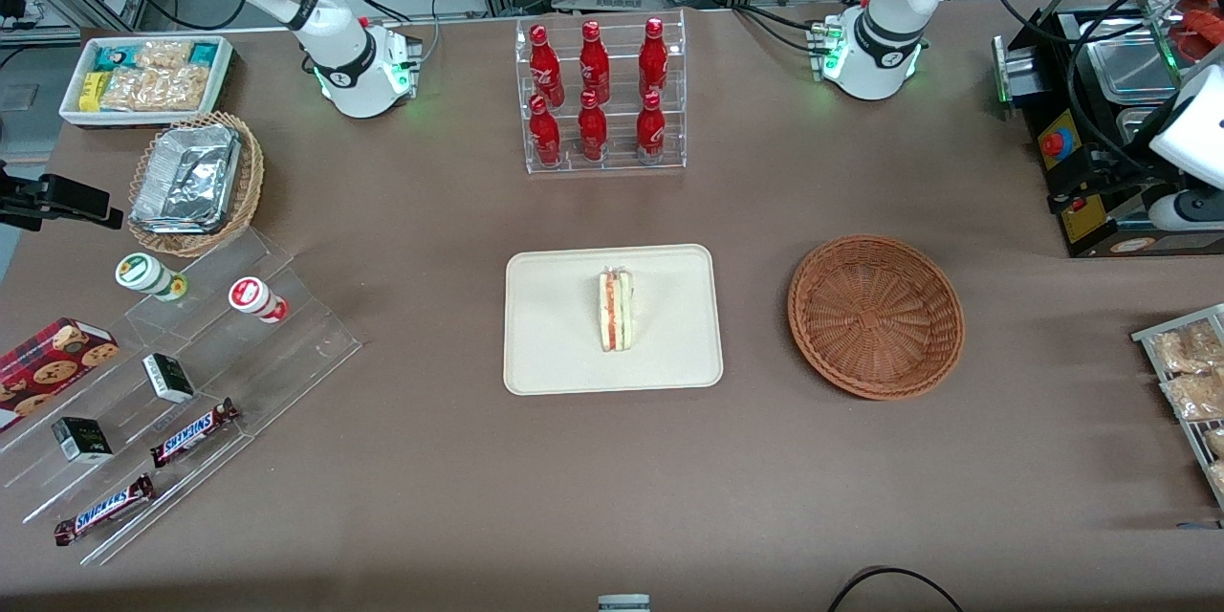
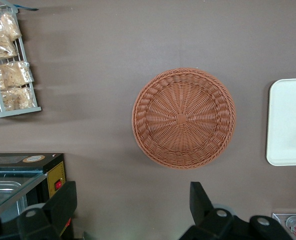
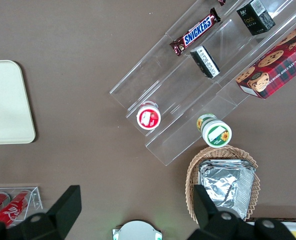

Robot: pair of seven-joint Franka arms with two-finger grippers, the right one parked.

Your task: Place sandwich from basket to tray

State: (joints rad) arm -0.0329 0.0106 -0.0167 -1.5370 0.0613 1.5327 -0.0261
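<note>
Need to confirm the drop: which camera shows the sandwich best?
The front view: the sandwich lies on the tray. Neither wrist view shows it; the left wrist view shows the open hand above the empty basket.

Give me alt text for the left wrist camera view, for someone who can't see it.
An empty round reddish-brown wicker basket sits on a brown table, seen from directly above, with the open gripper high over it and holding nothing. One edge of the cream tray shows beside the basket, and a wire rack of snack bags lies farther off.
</note>
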